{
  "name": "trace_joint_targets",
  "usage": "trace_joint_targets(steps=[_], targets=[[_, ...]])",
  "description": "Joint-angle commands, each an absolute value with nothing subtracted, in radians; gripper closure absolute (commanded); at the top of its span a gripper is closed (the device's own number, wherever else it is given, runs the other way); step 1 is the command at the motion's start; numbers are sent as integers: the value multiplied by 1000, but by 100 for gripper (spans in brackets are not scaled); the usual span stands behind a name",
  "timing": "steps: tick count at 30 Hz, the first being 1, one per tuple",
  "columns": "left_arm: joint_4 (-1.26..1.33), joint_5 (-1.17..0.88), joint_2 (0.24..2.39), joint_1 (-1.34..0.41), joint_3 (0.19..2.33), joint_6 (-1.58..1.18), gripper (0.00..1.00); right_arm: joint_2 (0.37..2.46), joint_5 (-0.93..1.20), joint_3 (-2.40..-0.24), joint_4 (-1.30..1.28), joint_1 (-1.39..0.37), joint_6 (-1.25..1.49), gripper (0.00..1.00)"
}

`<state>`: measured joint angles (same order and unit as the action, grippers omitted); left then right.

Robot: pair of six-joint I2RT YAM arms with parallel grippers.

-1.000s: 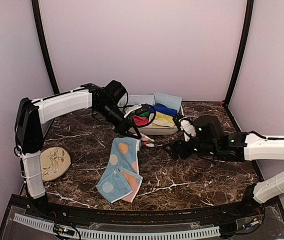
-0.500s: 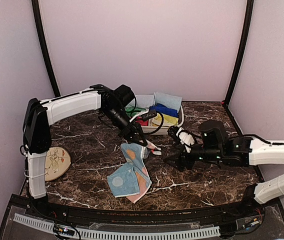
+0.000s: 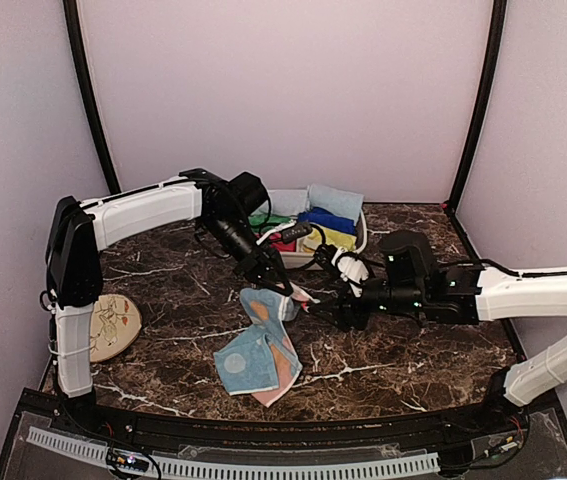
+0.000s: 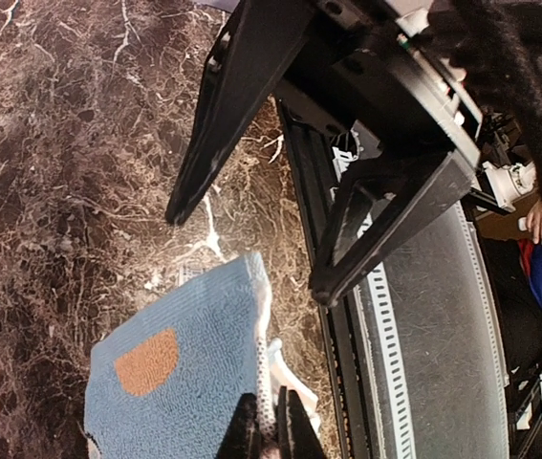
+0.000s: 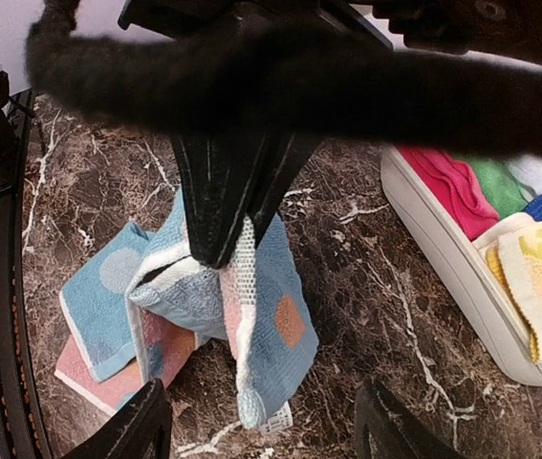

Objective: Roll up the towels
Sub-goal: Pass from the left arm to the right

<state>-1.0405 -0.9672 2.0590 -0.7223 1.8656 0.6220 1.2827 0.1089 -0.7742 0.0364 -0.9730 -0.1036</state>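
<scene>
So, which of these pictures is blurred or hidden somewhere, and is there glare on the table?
Top external view: soft, even light, no strong glare on the table, and the spotted towel is clear. Right wrist view: a black cable near the lens is blurred and covers the top, while the towel below is sharp. Left wrist view: tilted, with a dark cable blurred at the right edge.

We keep our left gripper [image 3: 281,290] pointing toward 5 o'clock, jaws pinched together; our right gripper [image 3: 321,310] points toward 9 o'clock, jaws apart.
</scene>
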Motion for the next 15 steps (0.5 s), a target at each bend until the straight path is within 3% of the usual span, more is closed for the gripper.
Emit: trace_joint_targets(steps=[1, 4, 10, 15], targets=[[-1075, -1040, 2024, -723, 1893, 629, 100, 1303, 146, -804, 129, -982, -117, 38], [-1074, -1059, 2011, -723, 1894, 624, 100, 1307, 149, -805, 164, -982, -116, 41], [-1077, -1067, 1996, -723, 1907, 618, 100, 1336, 203, -833, 173, -980, -80, 97], [-1056, -1073, 1974, -714, 1910, 606, 98, 1341, 218, -843, 133, -975, -61, 100]])
